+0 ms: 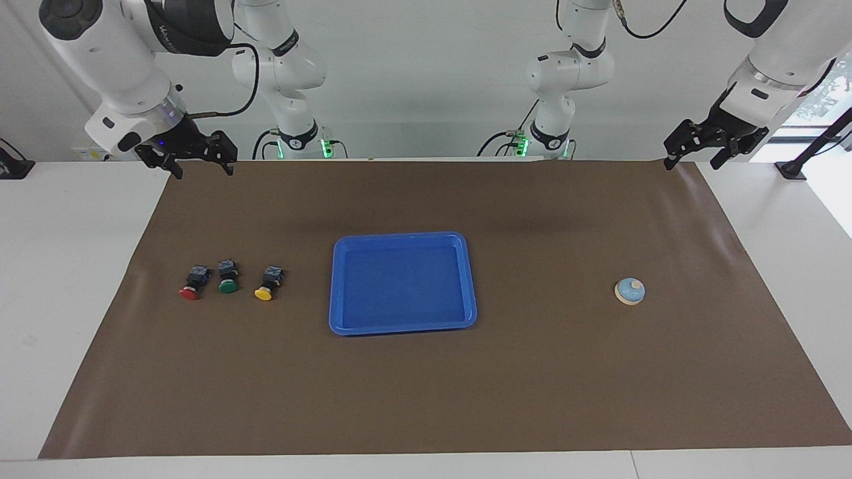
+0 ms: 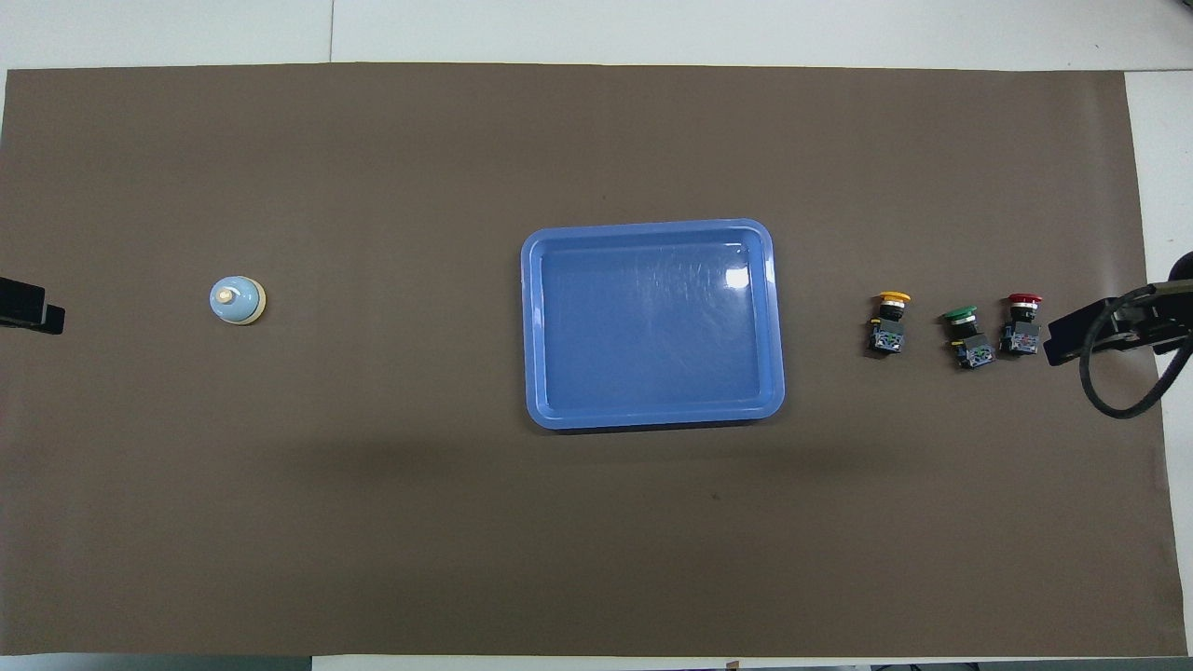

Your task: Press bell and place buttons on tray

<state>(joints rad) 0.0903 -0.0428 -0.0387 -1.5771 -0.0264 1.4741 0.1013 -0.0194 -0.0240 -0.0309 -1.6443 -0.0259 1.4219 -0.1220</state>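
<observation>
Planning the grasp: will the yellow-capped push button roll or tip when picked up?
The yellow-capped black-bodied push button lies on its side on the brown mat. Its round cap probably lets it roll if nudged; the square body likely resists. It looks rigid, small, probably light.

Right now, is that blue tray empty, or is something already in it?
Empty. The tray shows only its bare blue floor; the three buttons lie on the brown mat beside it.

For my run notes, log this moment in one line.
left gripper open, waiting | right gripper open, waiting | bell unpressed | buttons off tray

White table, brown mat bearing blue tray, three buttons, bell
</observation>
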